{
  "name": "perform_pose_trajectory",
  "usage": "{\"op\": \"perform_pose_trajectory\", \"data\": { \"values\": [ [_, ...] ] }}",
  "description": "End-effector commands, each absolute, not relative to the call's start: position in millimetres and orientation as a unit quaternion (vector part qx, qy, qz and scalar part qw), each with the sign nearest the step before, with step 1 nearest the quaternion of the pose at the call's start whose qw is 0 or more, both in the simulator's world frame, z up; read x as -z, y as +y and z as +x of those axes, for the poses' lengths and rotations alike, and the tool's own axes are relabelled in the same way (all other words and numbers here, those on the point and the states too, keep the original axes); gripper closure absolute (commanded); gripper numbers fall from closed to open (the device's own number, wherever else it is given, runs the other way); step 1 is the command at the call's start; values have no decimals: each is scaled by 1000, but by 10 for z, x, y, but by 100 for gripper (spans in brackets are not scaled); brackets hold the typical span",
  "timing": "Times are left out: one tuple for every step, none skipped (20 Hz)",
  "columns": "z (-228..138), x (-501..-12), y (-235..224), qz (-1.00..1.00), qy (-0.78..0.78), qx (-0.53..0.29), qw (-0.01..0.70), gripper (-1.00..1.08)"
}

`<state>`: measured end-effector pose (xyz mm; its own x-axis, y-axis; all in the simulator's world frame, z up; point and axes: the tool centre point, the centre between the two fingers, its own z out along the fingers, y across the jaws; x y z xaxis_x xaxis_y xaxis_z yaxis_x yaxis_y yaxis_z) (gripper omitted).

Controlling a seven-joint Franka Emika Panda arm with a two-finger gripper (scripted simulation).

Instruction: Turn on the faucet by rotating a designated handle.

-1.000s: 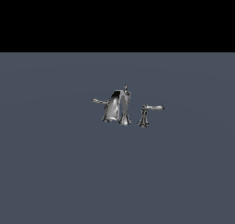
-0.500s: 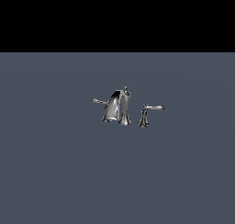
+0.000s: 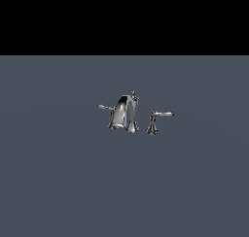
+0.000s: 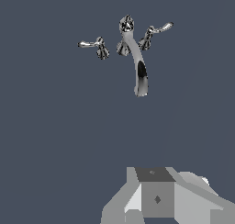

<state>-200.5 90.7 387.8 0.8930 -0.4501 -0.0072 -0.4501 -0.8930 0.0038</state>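
Chrome faucet [image 4: 137, 58] sits well ahead of my gripper [image 4: 158, 198], untouched; whether its jaws are parted I cannot tell. Reaching in, I might catch the pedestal lever [image 4: 92, 45] rather than the handle [image 4: 158, 29].

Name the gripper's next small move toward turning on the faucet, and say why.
Probably advance toward the handle: in the wrist view the faucet lies well ahead of the gripper, nothing touching it, and the arm is absent from the exterior view.

The claw [image 4: 156, 198] is blocky, in white and grey panels, with a small dark diamond mark.
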Motion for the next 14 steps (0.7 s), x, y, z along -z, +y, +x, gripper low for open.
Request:
{"op": "perform_pose_trajectory", "data": {
  "values": [
    [-1907, -3759, 989, 966, -258, 4, 0, 108],
    [-1866, -3713, 1019, 963, -268, 4, 0, 108],
    [-1825, -3667, 1048, 960, -279, 4, 0, 108],
    [-1783, -3621, 1077, 957, -289, 4, 0, 108],
    [-1741, -3575, 1104, 954, -299, 4, -1, 108],
    [-1698, -3530, 1130, 951, -309, 4, -1, 108],
    [-1655, -3484, 1156, 948, -319, 4, -1, 108],
    [-1611, -3439, 1180, 944, -329, 4, -1, 108],
    [-1567, -3395, 1203, 941, -339, 4, -2, 108],
    [-1523, -3350, 1225, 937, -349, 4, -2, 108],
    [-1478, -3306, 1246, 934, -358, 4, -2, 108],
    [-1434, -3262, 1266, 930, -368, 4, -2, 108],
    [-1389, -3219, 1285, 926, -377, 4, -2, 108],
    [-1344, -3176, 1303, 922, -386, 4, -3, 108]
  ]
}}
